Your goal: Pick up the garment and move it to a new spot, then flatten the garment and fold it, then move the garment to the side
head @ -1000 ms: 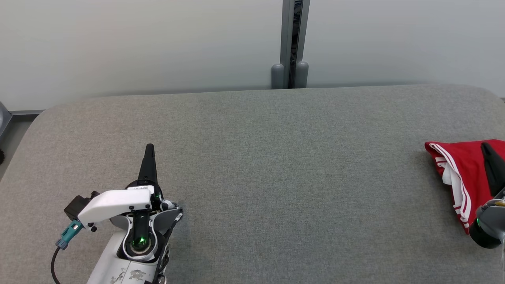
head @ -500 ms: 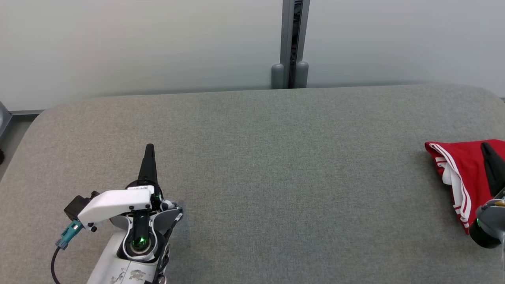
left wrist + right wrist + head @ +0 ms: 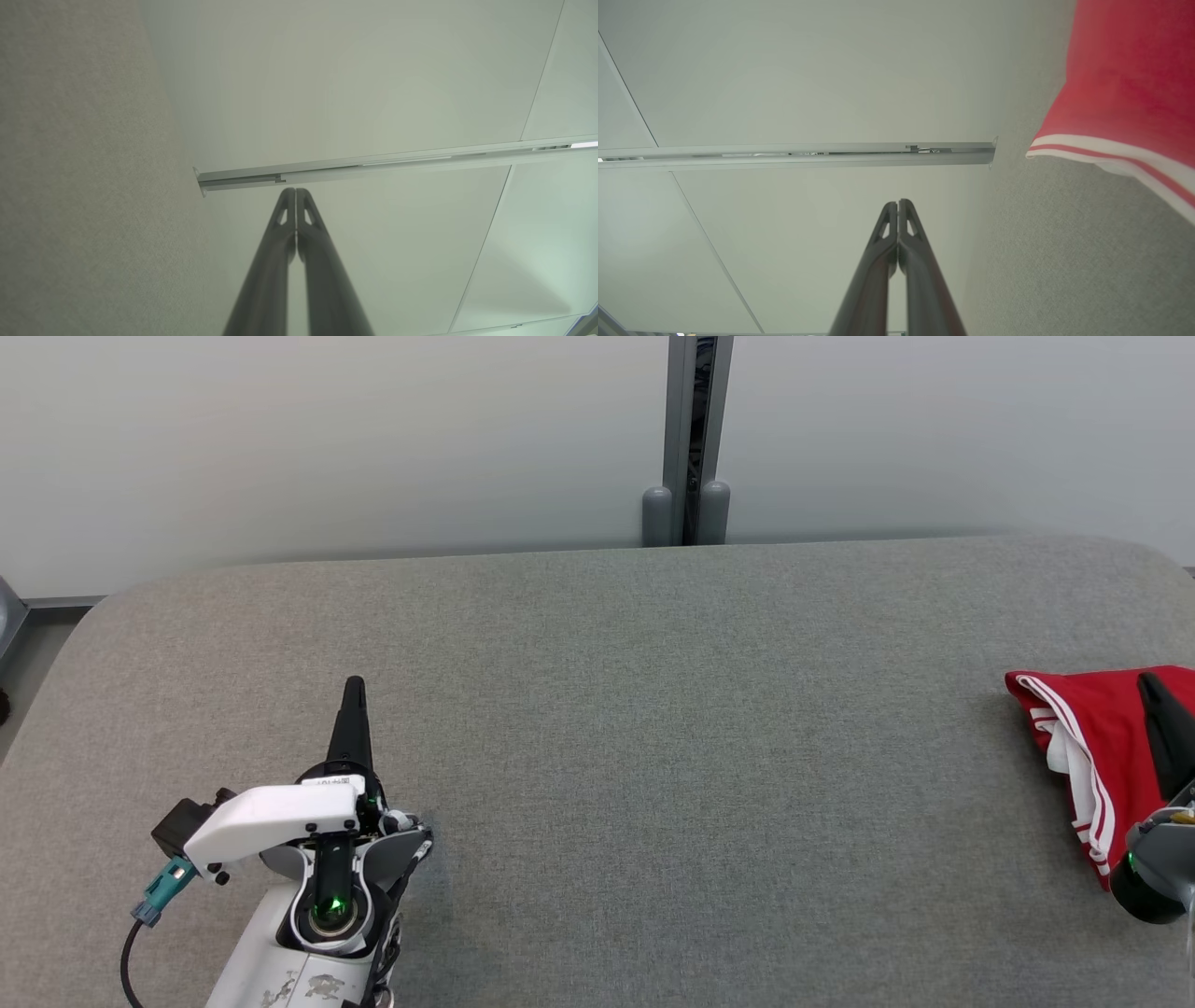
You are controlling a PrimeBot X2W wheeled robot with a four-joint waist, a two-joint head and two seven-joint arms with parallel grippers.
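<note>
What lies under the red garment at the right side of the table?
The red garment lies folded on the grey table. White cloth shows between its layers; anything else beneath it is covered.

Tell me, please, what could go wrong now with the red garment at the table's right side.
1. The right gripper, shut, sits over the red garment; pulling away could snag the cloth and undo the fold.
2. The garment runs out of the head view near the right end of the table, so a drag might push it off.
</note>
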